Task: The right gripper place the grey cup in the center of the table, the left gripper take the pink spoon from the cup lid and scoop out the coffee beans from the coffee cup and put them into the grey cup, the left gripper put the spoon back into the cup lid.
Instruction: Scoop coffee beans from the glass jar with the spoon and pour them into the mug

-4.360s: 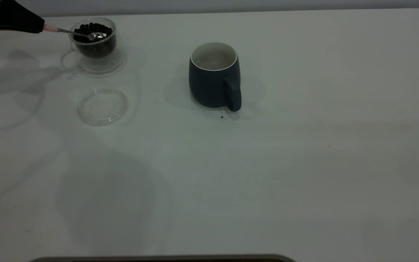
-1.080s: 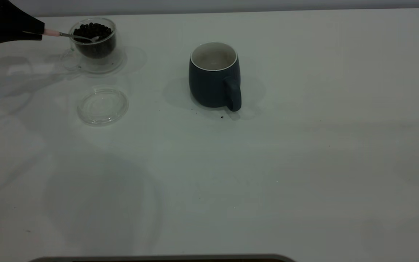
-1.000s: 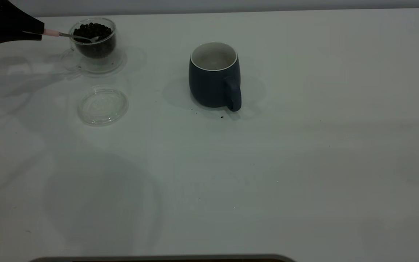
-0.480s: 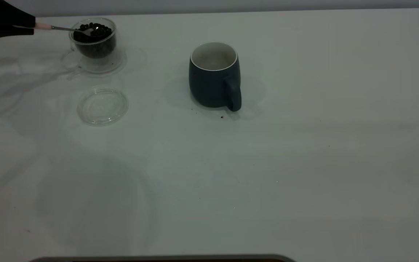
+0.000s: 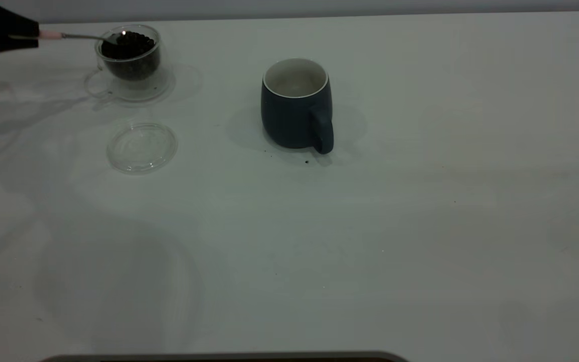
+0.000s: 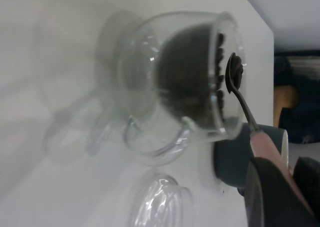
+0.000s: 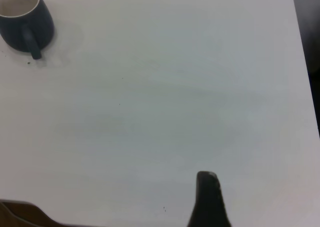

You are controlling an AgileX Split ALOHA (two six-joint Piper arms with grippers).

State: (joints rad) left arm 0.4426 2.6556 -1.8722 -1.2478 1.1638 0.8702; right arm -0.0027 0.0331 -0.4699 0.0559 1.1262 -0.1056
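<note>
1. Centrally on the table (image 5: 420,226), the grey cup (image 5: 295,105) is shown upright, its off-white inside holding nothing visible.
2. Coffee beans (image 5: 131,48) are heaped in the coffee cup (image 5: 129,58); the cup lid (image 5: 141,147) lies nearby.
3. The pink spoon (image 5: 76,36) is pinched by the left gripper (image 5: 3,35), its bowl held at the rim.
4. The right gripper (image 7: 209,199) is spread.
</note>
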